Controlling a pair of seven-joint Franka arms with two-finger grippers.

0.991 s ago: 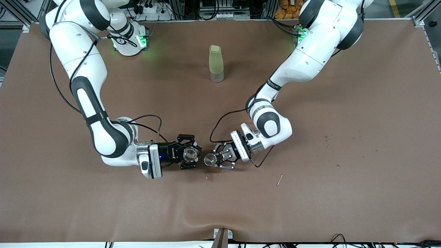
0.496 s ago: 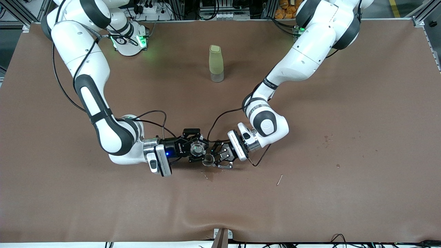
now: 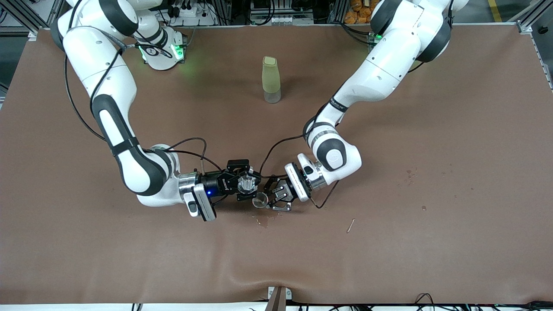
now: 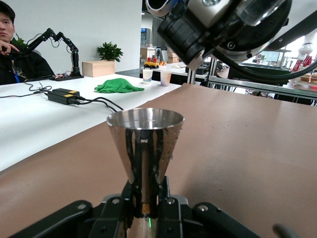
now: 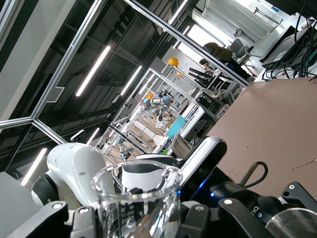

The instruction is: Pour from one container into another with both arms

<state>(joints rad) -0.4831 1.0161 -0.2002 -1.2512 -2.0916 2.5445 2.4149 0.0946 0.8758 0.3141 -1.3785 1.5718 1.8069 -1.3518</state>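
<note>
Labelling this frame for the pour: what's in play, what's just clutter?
In play:
- glass beaker tilted in right claw
- metal cone cup upright in left claw, beside the beaker

Clutter:
- yellow-green bottle nearer the bases
- small stick
- stains on brown table cover

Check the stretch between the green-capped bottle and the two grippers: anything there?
Only bare brown table between the bottle and the right gripper and left gripper; front view shows it.

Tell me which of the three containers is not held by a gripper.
The tall yellow-green bottle, standing alone on the table nearer the arms' bases. The metal cup is clamped in the left gripper, the glass beaker in the right gripper.
</note>
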